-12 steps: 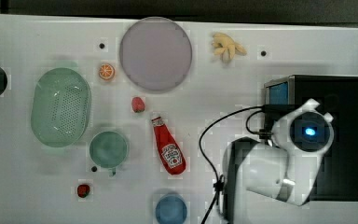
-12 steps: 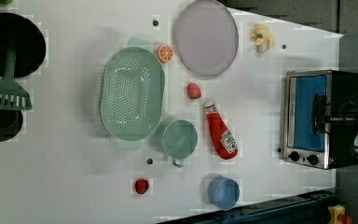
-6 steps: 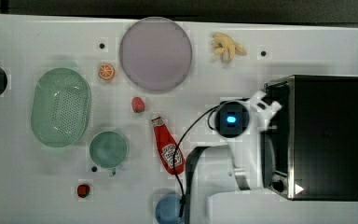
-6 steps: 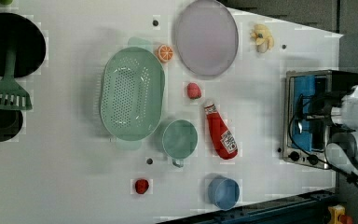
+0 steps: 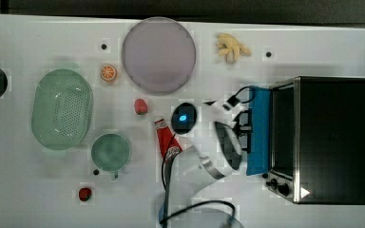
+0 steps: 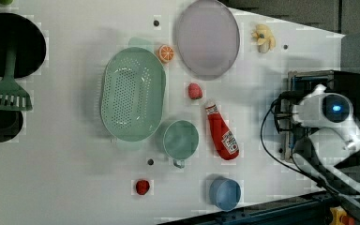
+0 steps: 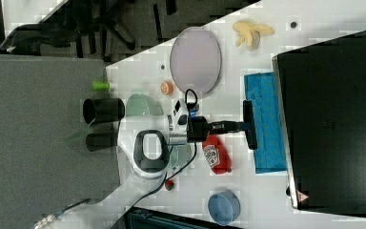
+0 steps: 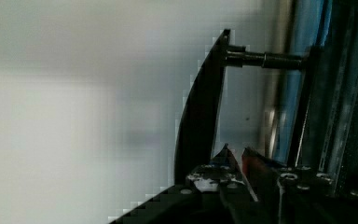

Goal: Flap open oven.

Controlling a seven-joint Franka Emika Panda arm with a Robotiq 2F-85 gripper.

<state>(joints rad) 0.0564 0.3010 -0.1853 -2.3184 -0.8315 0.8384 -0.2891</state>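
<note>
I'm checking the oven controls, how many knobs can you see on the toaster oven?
2: small black knobs, one beside the other, at the silver front frame's lower corner in the top view, past the blue glass door. More may be hidden.

White table [image 5: 313,52], evenly lit. Beyond the table's far edge in the right view: dark floor [image 7: 138,19]; black chair legs [image 7: 100,24]; grey panel [image 7: 33,138] just beside the table.
</note>
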